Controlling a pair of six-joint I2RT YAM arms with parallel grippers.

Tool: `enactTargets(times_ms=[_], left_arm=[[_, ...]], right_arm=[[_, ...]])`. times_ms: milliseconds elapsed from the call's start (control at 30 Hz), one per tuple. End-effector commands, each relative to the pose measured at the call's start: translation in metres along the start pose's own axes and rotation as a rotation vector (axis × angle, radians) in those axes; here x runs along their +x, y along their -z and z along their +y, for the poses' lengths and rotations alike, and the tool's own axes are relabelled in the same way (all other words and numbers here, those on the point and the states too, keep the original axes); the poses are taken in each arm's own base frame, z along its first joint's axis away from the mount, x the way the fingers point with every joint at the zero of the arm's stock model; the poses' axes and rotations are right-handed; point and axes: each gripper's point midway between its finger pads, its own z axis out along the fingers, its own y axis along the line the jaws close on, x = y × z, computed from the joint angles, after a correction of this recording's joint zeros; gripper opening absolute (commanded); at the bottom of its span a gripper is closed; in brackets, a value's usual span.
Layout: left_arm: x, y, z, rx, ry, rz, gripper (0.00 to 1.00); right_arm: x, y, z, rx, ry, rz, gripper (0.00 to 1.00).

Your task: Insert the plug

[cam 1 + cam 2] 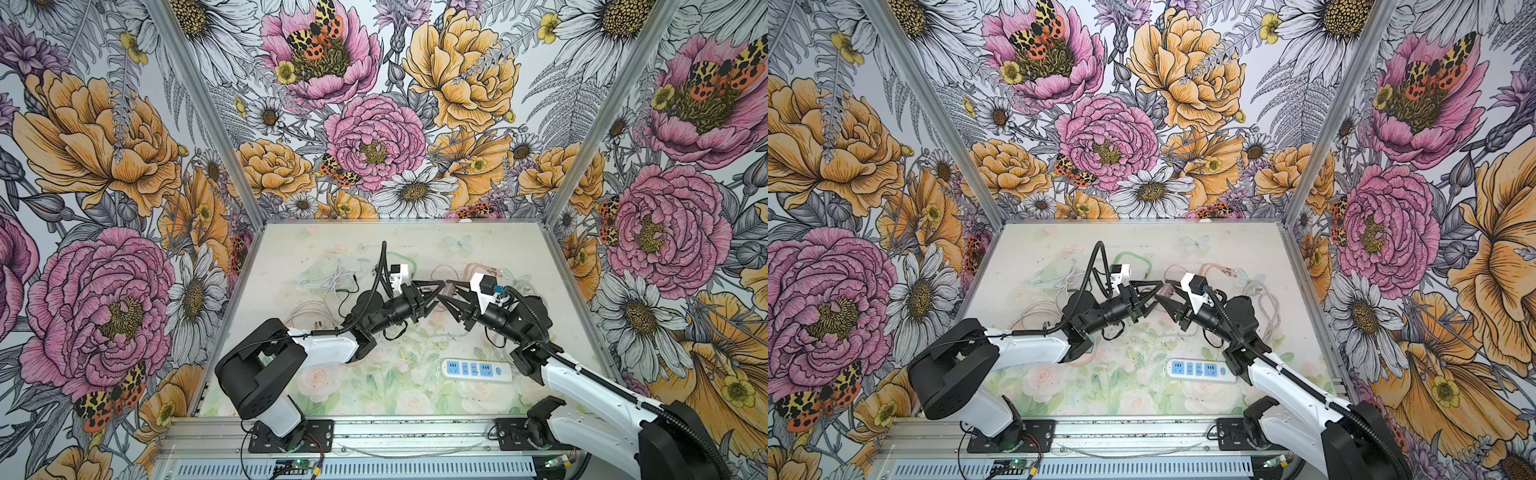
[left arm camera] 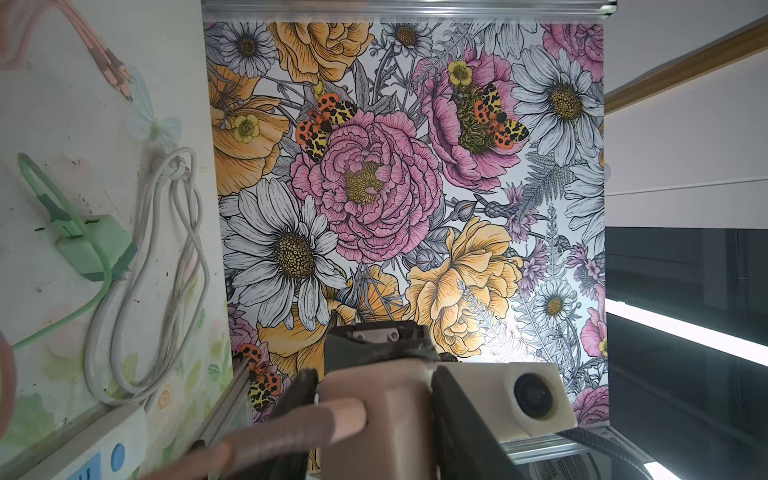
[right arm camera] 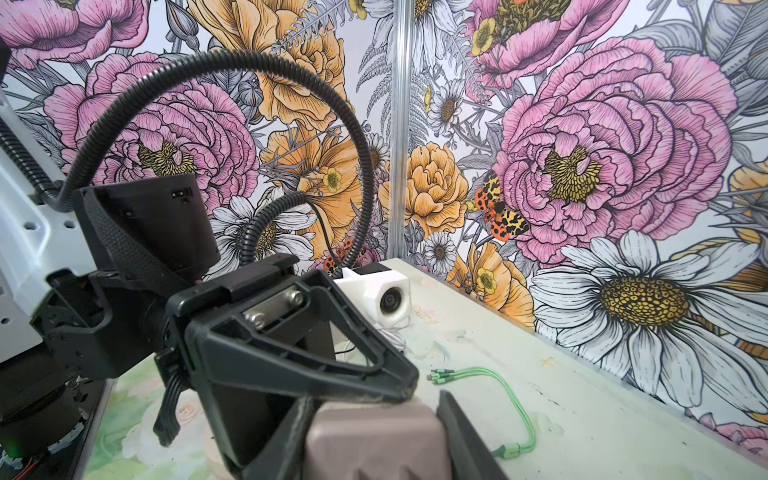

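Observation:
A pinkish-beige plug [image 1: 449, 296] [image 1: 1165, 296] hangs above the middle of the table, where both grippers meet tip to tip. My left gripper [image 1: 439, 295] [image 2: 374, 399] has its fingers on both sides of the plug [image 2: 374, 419], shut on it. The plug's cable [image 2: 286, 432] runs back toward the left wrist camera. My right gripper [image 1: 447, 293] [image 3: 376, 409] comes from the other side and is shut on the same plug [image 3: 374, 444]. The white power strip [image 1: 476, 370] [image 1: 1200, 369] with blue sockets lies on the table near the right arm, well below the grippers.
Loose cables lie across the back of the table: a green plug [image 2: 91, 245] with its lead, a coiled white cable [image 2: 145, 291], a green multi-tip cable [image 3: 511, 399], and pink cable ends [image 2: 116, 70]. Flowered walls close in three sides.

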Motion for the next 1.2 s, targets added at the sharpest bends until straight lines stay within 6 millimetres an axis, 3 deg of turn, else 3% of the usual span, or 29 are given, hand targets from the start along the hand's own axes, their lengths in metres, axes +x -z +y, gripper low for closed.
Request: enactTargets(times_ms=[0,167,633,733,800,833,967,1167], left_arm=[[0.014,-0.008,-0.029,0.092,-0.020,0.045,0.45],[0.019,-0.009,-0.036,0.100,-0.020,0.067,0.43],[0.023,-0.002,-0.035,0.032,-0.087,0.094,0.21],[0.017,0.004,-0.028,-0.041,-0.141,0.077,0.20],[0.010,0.011,-0.019,-0.138,-0.202,0.057,0.20],[0.006,0.015,-0.015,-0.190,-0.236,0.045,0.19],[-0.011,0.039,0.001,-0.440,-0.394,0.006,0.18],[-0.021,0.054,0.002,-0.524,-0.467,0.028,0.18]], right_arm=[[-0.008,-0.002,0.000,0.005,0.039,-0.039,0.03],[-0.003,-0.002,0.000,0.007,0.036,-0.032,0.02],[0.009,0.004,-0.005,0.054,0.027,-0.007,0.09],[0.008,0.006,-0.009,0.081,0.019,0.000,0.26],[0.008,0.008,-0.011,0.098,0.005,0.014,0.55],[0.008,0.009,-0.012,0.109,-0.008,0.020,0.59],[0.009,0.020,-0.018,0.180,-0.064,0.052,0.65],[0.019,0.051,-0.043,0.413,-0.239,0.138,0.71]])
